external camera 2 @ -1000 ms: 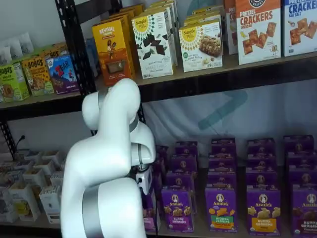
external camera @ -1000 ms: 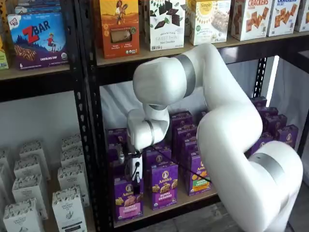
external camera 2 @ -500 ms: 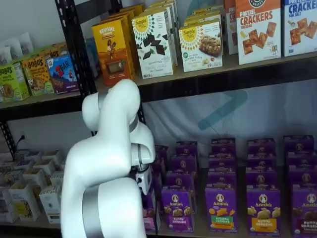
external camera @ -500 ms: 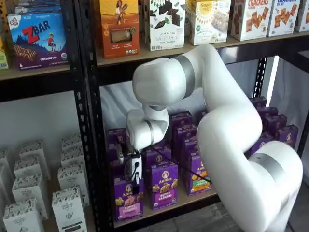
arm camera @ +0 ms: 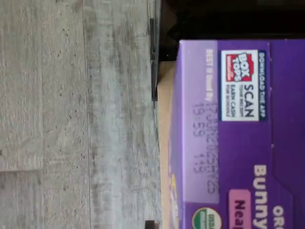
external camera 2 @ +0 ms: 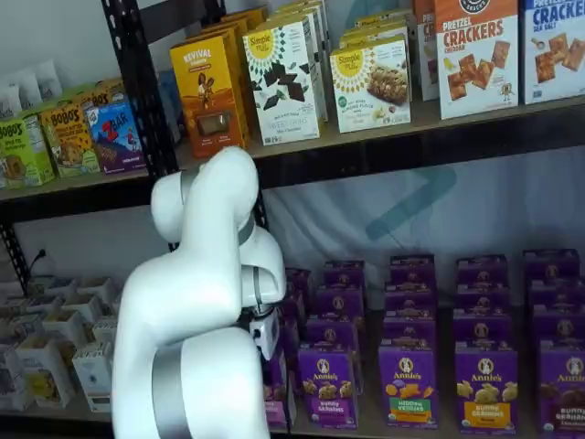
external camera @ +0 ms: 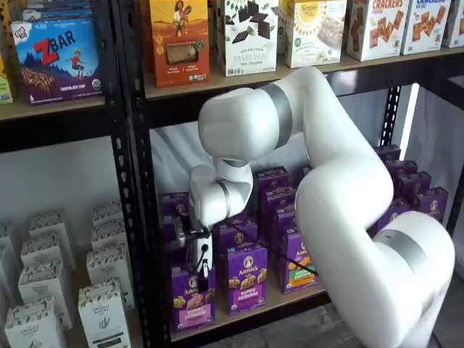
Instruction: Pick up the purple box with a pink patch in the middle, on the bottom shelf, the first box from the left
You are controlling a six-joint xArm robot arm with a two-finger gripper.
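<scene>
The purple box [external camera: 192, 299] stands upright at the front left of the bottom shelf [external camera: 279, 302], with a pink band across its lower front. The gripper [external camera: 201, 267] hangs straight down onto its top; the white body shows, but the fingers are not clear. In a shelf view the gripper [external camera 2: 267, 337] is partly behind my arm, and only a pink-edged sliver of the box [external camera 2: 277, 410] shows. The wrist view looks close onto the box's purple top flap [arm camera: 238, 133], which has a Box Tops label and a pink patch.
Other purple Annie's cartons [external camera: 245, 279] stand close to the right of the box and behind it, one with an orange-and-green patch [external camera: 296, 270]. A black perforated upright [external camera: 141, 217] stands just to its left. White cartons [external camera: 101, 304] fill the neighbouring bay. Grey plank floor [arm camera: 71, 119] lies below the shelf edge.
Almost nothing. The wrist has stayed still over the second, and the purple box stands where it was.
</scene>
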